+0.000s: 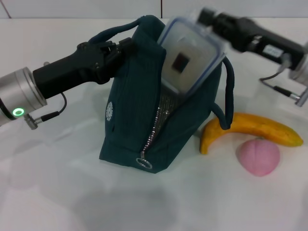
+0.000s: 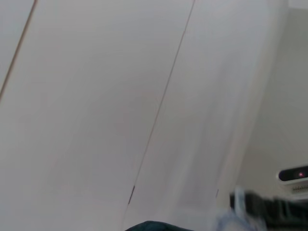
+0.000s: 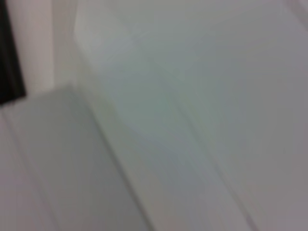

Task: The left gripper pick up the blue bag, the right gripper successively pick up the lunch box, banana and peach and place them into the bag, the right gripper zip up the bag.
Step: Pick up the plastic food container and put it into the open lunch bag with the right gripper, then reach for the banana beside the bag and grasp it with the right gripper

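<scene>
The left gripper (image 1: 117,48) reaches in from the robot's left and is clamped on the upper edge of the blue bag (image 1: 132,125), right at the base of one loop handle (image 1: 113,32), which arches just above its fingers. The bag hangs from that grip and leans, its bottom resting on the white table (image 1: 57,192), its mouth open toward the far right. Below the gripper, on the bag's near face, sit the small white round logo (image 1: 109,111) and, further along the open seam, the zipper (image 1: 155,126) with its metal ring pull (image 1: 144,163) at the low end; a strip of silver lining (image 1: 167,103) shows inside the opening. The lunch box (image 1: 192,55) stands tilted in the bag's mouth, just beyond the left gripper's fingers, its lower part inside and its upper, blue-rimmed part sticking out. The right gripper (image 1: 208,18) is at the top corner of the lunch box on the side away from the left gripper; whether its jaws are closed on the box cannot be told. Below the right arm, the banana (image 1: 255,130) lies on the table just beside the bag's second handle (image 1: 228,91), and the peach (image 1: 259,157) sits touching or almost touching the banana's near side. The left wrist view shows a sliver of the bag's dark fabric (image 2: 154,225) and, at the lower right, the blurred right gripper at the lunch box's edge; the right wrist view shows nothing recognisable.
</scene>
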Motion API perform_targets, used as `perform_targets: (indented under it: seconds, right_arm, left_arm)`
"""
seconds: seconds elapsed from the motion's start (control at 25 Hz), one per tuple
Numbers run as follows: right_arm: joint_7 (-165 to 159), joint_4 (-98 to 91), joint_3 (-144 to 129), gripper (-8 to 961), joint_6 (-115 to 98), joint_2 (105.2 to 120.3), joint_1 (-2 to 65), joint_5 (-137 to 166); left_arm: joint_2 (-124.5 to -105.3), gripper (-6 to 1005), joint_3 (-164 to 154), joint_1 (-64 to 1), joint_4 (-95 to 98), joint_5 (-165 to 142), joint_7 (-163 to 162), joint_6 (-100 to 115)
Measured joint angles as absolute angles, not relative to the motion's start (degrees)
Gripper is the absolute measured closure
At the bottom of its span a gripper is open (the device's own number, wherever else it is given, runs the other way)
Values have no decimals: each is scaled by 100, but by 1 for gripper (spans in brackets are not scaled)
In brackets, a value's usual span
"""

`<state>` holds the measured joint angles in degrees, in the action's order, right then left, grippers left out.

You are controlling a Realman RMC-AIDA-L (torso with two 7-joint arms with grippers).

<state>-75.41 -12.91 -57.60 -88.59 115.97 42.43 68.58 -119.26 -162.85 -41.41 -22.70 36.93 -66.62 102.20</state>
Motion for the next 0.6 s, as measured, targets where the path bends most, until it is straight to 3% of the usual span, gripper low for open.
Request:
perform_targets:
  seconds: [0.36, 0.6]
  right_arm:
    - [-7540, -1633, -6356, 850, -8679, 11616, 4362, 6802]
    - [-7561, -1856, -6526, 644, -8555, 11568, 4264, 6882]
  left_arm:
    - [-11935, 958, -16286, -4175, -2267, 3718, -6678, 10136]
    - [-11943, 957, -16286, -4112, -2258, 3768, -6674, 10132]
